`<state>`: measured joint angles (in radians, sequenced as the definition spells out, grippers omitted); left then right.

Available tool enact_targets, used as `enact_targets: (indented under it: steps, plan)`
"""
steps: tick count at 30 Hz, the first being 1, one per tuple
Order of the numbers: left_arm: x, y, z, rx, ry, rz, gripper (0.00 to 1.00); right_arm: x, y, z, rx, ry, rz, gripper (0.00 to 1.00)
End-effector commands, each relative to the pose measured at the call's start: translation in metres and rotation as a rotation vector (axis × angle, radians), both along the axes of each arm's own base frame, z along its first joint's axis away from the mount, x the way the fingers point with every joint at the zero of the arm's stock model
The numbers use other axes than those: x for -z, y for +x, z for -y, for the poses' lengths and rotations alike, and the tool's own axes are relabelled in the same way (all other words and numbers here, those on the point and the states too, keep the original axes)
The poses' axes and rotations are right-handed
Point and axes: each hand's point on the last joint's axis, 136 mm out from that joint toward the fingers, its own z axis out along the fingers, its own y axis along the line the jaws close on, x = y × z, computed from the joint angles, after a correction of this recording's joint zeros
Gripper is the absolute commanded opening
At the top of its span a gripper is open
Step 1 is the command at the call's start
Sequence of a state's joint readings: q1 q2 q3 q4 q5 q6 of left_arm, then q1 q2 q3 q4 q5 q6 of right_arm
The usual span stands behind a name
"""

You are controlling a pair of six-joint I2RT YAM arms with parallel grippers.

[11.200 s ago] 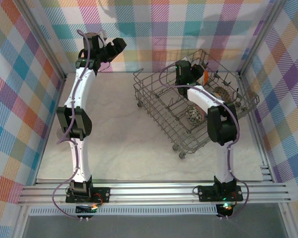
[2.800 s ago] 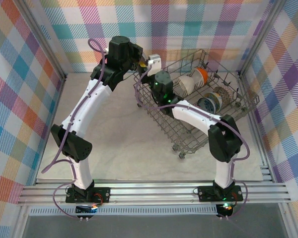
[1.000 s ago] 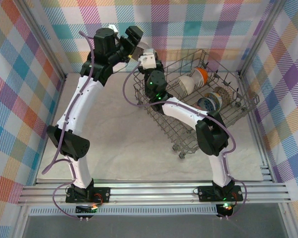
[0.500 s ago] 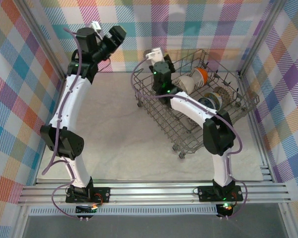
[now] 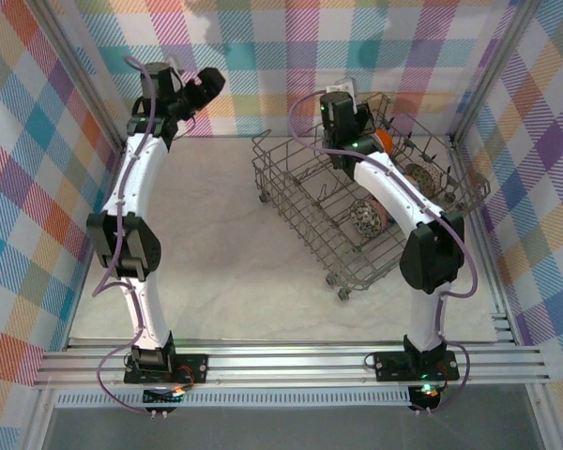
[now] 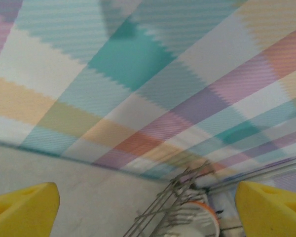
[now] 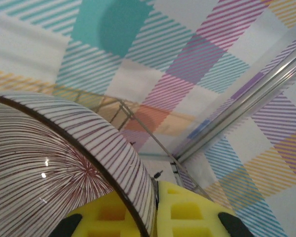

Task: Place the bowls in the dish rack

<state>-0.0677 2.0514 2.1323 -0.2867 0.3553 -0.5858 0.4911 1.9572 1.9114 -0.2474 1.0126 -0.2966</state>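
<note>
The dish rack (image 5: 305,192), a grey wire basket, stands at the back right of the table. Inside it I see an orange bowl (image 5: 386,141), a brown-patterned bowl (image 5: 420,176) and a floral bowl (image 5: 365,217). My right gripper (image 5: 349,117) hovers over the rack's far side. In the right wrist view that gripper (image 7: 155,200) is shut on the rim of a brown-striped bowl (image 7: 54,163), pinched between yellow fingers (image 7: 192,212). My left gripper (image 5: 211,80) is raised at the back left, clear of the rack. Its fingers (image 6: 24,207) stand wide apart around empty space, so the left gripper (image 6: 148,212) is open.
Plaid walls enclose the table on three sides. From the left wrist, the rack's corner (image 6: 172,207) and an orange-rimmed bowl (image 6: 202,224) appear below the back wall. The pale tabletop (image 5: 206,244) stretches left of the rack.
My right gripper has carried the striped bowl rightward from the rack's left corner to its far side. The left arm has swung back left, away from the rack.
</note>
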Motion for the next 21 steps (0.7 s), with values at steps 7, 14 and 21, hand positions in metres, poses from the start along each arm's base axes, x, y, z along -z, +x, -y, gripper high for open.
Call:
enact_targets:
  steps: [7,14,21]
  plan:
    - [0.017,0.009,-0.010,0.057,0.011,-0.011,0.90,0.036,0.001,0.002,0.066,-0.018,-0.159,0.00]
    - [0.027,0.014,-0.008,0.079,0.004,-0.023,0.89,0.068,-0.008,0.004,0.111,-0.010,-0.258,0.00]
    - [0.024,0.014,-0.008,0.091,0.007,-0.013,0.88,0.077,-0.014,0.000,0.141,-0.029,-0.286,0.00]
